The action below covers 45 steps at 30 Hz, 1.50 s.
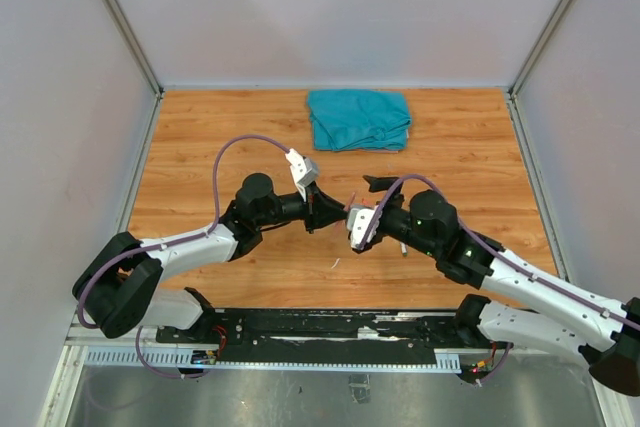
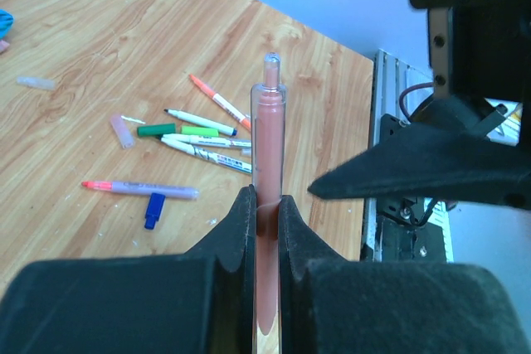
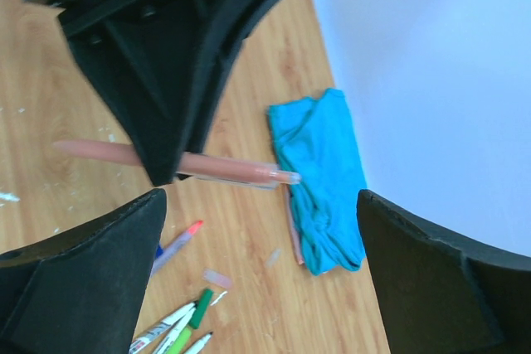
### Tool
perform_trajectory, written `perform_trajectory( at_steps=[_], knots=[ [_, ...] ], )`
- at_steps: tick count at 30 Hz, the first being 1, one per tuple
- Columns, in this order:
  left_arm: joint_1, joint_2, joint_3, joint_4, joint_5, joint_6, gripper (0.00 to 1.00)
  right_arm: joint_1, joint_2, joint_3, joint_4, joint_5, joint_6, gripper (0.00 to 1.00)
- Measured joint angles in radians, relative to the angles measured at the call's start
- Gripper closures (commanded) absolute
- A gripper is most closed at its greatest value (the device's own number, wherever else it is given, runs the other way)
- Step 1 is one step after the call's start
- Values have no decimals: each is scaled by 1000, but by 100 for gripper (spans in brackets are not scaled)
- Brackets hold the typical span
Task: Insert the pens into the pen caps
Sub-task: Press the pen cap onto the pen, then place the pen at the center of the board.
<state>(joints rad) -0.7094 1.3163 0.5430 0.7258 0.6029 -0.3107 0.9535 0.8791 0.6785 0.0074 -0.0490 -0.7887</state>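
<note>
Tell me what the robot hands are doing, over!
Left gripper shut on pink pen, held above the table. Right gripper open, facing the pen's end. Other pens loose on the table below, nothing blocking.

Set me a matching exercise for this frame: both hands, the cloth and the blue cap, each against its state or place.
Things:
1. left hand
2. right hand
3. teal cloth
4. blue cap

States or places:
A. at the far middle of the table
B. open, holding nothing
C. lying beside the red-tipped pen
D. shut on the pink pen

Pairs: 1-D, 2-B, 3-A, 4-C
</note>
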Motion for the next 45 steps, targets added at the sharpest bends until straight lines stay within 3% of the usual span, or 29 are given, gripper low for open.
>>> perform_trajectory(
  at_steps=[8, 14, 20, 31, 39, 45],
  knots=[
    [0, 0, 1, -8, -34, 1, 99, 0, -106, 18, 20, 74, 51, 1],
    [0, 0, 7, -48, -125, 1, 99, 0, -166, 17, -6, 169, 260, 2],
    [0, 3, 37, -119, -236, 18, 99, 0, -172, 18, -139, 288, 540, 2],
    [0, 17, 186, -413, -473, 11, 99, 0, -140, 18, -356, 402, 989, 2],
    [2, -92, 190, -659, -675, -42, 100, 0, -48, 70, -473, 407, 1072, 1],
    [69, -101, 194, -842, -772, -76, 99, 0, -48, 71, -486, 406, 1071, 1]
  ],
)
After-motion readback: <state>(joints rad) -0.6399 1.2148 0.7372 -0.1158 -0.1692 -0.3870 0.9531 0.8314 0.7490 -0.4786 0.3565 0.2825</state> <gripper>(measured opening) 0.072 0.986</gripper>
